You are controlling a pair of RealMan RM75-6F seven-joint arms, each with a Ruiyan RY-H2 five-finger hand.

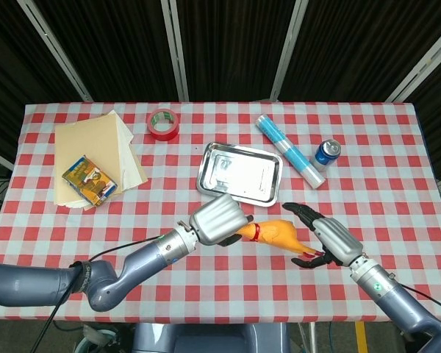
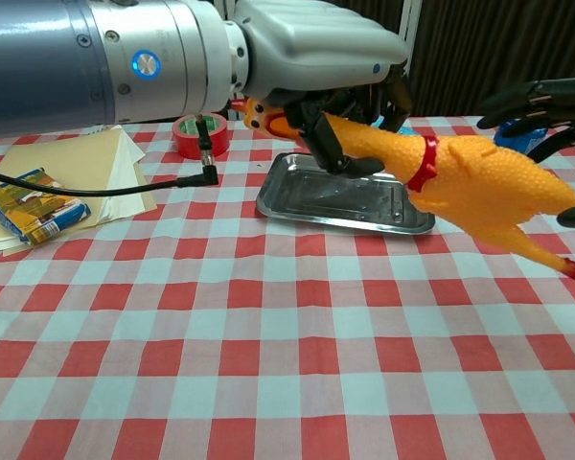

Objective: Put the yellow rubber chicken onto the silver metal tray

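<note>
- The left hand [image 1: 219,218] grips the chicken [image 1: 273,235] by the neck, holding it above the table [image 1: 397,176] at lower centre of the head view.
- The right hand [image 1: 325,237], fingers spread and holding nothing, sits just right of the chicken's feet.
- The tray [image 1: 239,173] lies at frame centre, above the chicken.
- A tape roll [image 1: 162,123], papers [image 1: 95,147], a can [image 1: 326,152] and a tube [image 1: 289,151] lie across the upper half.
</note>
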